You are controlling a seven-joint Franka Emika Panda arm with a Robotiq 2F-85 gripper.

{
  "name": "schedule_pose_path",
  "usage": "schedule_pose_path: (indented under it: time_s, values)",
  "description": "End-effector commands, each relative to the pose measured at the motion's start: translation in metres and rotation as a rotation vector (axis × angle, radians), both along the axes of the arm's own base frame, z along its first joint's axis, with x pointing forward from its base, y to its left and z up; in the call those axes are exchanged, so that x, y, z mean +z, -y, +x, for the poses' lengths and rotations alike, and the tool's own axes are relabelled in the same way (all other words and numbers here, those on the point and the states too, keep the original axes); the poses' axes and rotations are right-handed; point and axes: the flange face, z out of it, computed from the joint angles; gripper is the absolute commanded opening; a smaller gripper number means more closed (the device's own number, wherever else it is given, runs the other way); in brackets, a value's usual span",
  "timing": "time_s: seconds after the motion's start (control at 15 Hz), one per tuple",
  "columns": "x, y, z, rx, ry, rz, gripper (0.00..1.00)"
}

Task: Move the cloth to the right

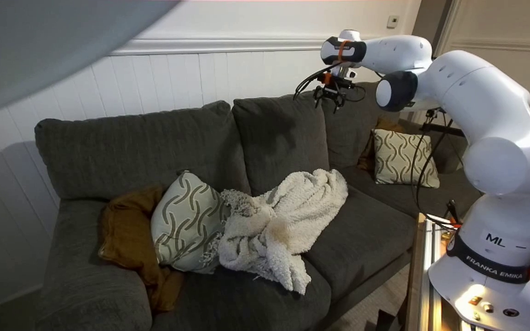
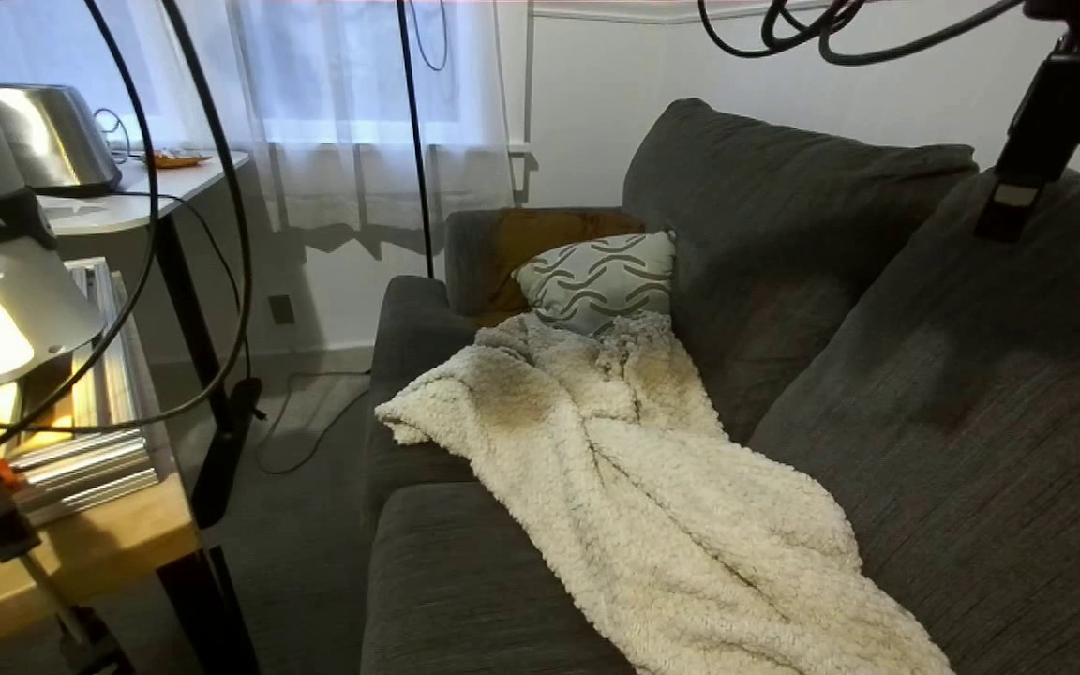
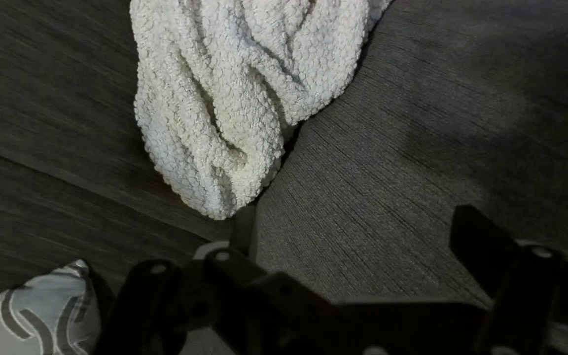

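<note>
The cloth is a large cream-white fluffy throw (image 1: 288,220). It lies rumpled across the middle seat cushions of the grey sofa, one end against the patterned pillow. It also shows in an exterior view (image 2: 652,506) and in the wrist view (image 3: 234,88), where its rounded end lies along the backrest. My gripper (image 1: 327,105) is raised in front of the sofa's backrest, above and apart from the cloth. In the wrist view the gripper (image 3: 355,227) has its fingers wide apart with only grey upholstery behind the gap. In an exterior view part of the gripper (image 2: 1013,202) shows at the upper right.
A patterned pillow (image 1: 189,223) and a mustard-orange cloth (image 1: 131,234) lie at one end of the sofa (image 1: 141,151). Another patterned pillow (image 1: 403,158) rests at the far end. A wooden table (image 2: 90,553) bears the robot base. Black cables (image 2: 240,234) hang nearby.
</note>
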Motion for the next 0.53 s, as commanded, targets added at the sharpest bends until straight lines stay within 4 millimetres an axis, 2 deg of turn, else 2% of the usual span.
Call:
schedule_pose_path:
  time_s: [0.0, 0.2, 0.27, 0.47]
  values:
    - [0.0038, 0.0004, -0.0016, 0.189, -0.036, -0.059, 1.00]
    - [0.0091, 0.0054, -0.0088, 0.352, -0.050, -0.087, 1.00]
    - [0.0021, 0.0008, -0.0011, 0.264, -0.029, -0.067, 1.00]
    - [0.0033, 0.0037, -0.0044, 0.328, -0.034, -0.082, 1.00]
